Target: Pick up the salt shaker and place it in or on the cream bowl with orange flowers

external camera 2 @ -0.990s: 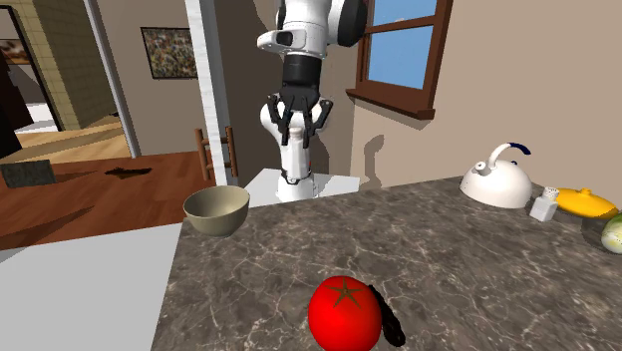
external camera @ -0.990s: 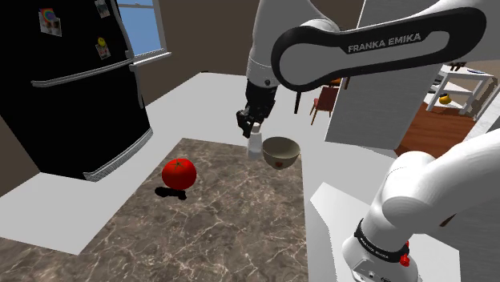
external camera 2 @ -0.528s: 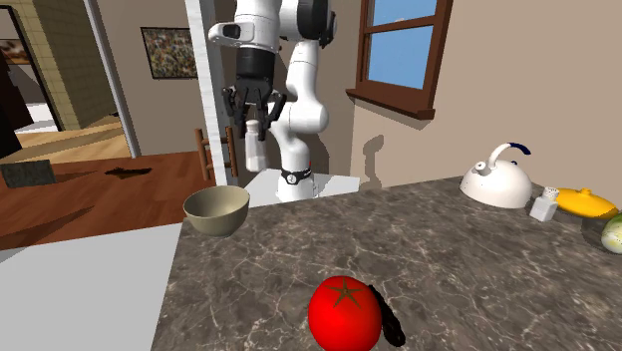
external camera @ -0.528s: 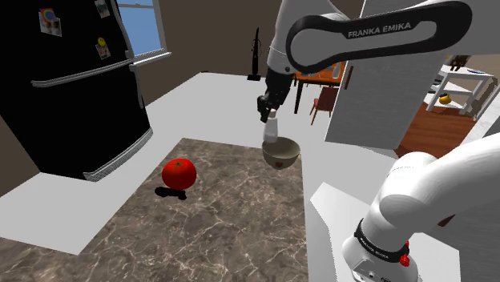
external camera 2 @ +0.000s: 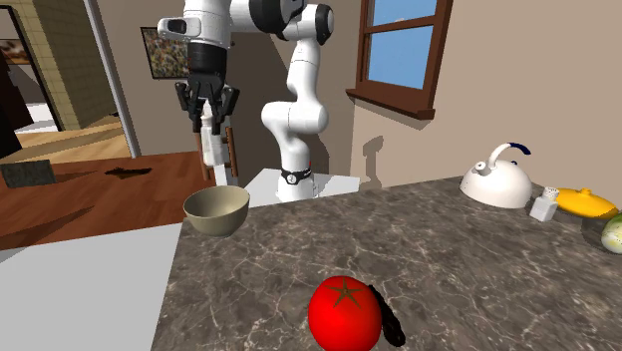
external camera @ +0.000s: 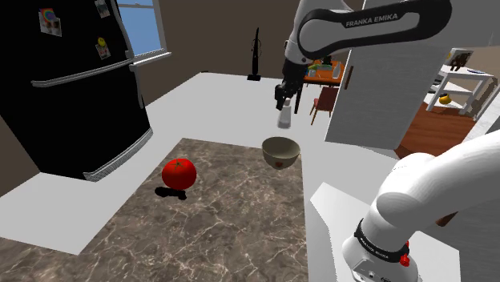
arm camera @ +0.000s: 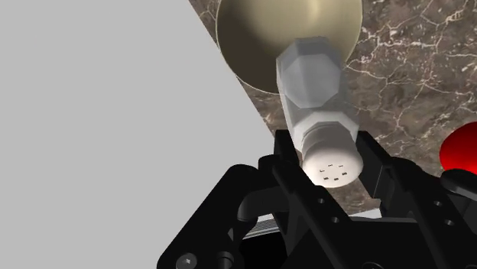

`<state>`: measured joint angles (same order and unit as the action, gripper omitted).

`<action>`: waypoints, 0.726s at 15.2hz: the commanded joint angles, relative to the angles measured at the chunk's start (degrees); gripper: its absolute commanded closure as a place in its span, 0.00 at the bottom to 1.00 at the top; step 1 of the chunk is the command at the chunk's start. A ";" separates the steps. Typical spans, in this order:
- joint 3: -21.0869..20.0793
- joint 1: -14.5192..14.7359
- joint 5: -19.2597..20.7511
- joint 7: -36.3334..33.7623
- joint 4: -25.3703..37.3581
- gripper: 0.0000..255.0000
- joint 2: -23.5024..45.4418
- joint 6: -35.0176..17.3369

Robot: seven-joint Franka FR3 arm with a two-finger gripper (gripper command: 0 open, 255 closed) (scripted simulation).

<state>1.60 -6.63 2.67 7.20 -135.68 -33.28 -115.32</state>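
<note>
Gripper [external camera: 281, 99] clasps one white salt shaker [external camera: 283, 119], hung above the one cream bowl [external camera: 280, 151] on the marble counter [external camera: 224, 228]; one red tomato [external camera: 179, 173] sits near the bowl, beside one dark object [external camera: 170, 193], perhaps a utensil.

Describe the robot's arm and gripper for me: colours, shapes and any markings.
The arm is built of rounded white links with dark joints. One link carries a long black band lettered FRANKA EMIKA in white. The gripper is all black, with two blocky jaws.
</note>
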 commanded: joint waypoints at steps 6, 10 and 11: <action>1.06 -0.42 0.42 1.11 -3.70 1.00 0.61 -4.36; 1.13 -0.46 0.52 1.03 -6.47 1.00 1.06 -7.57; 1.15 -0.47 0.54 1.00 -7.13 1.00 1.20 -8.38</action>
<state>2.87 -7.15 3.22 8.40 -141.97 -32.12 -122.77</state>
